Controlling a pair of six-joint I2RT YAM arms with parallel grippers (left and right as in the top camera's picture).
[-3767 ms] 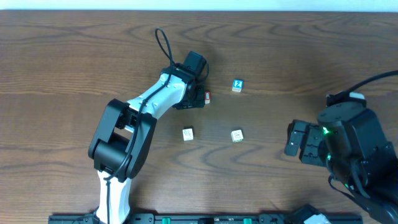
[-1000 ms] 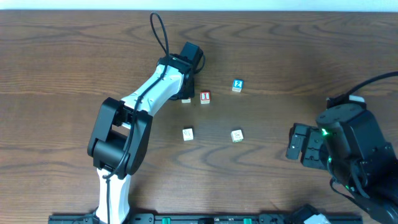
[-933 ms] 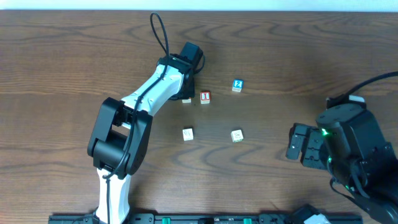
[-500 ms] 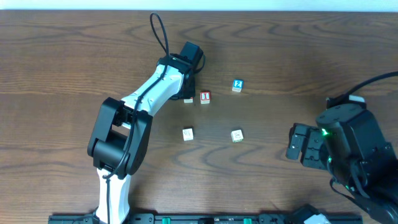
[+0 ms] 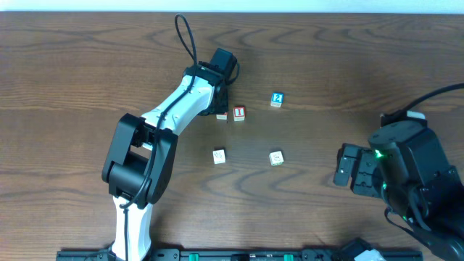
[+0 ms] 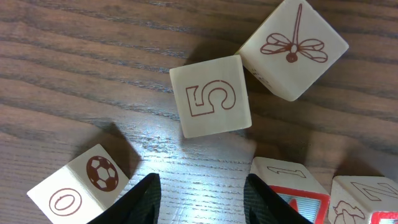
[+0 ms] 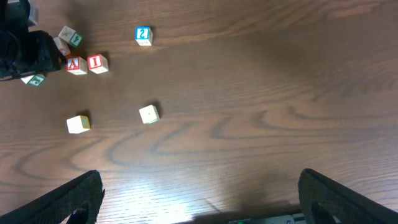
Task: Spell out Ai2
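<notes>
The A cube (image 7: 76, 65) and the I cube (image 7: 97, 63) sit side by side on the table, A on the left. The 2 cube (image 5: 276, 99) lies apart, up and to the right of the I cube (image 5: 239, 113). My left gripper (image 6: 206, 202) hovers low at the A cube (image 6: 289, 194), jaws apart over bare wood, the cube just outside its right finger. From overhead the left gripper (image 5: 217, 103) covers most of the A cube (image 5: 222, 114). My right gripper (image 7: 208, 199) hangs wide open and empty at the table's right side.
Two pale cubes (image 5: 219, 156) (image 5: 275, 157) lie nearer the front. Around the left gripper crowd a "5" cube (image 6: 211, 102), a dragonfly cube (image 6: 292, 50) and a soccer-ball cube (image 6: 78, 190). Cubes with green marks (image 7: 70, 37) (image 7: 34, 79) flank it.
The left gripper's jaws have parted, and the A cube now shows a little more from under it, close beside the I cube. The right arm has not moved.
</notes>
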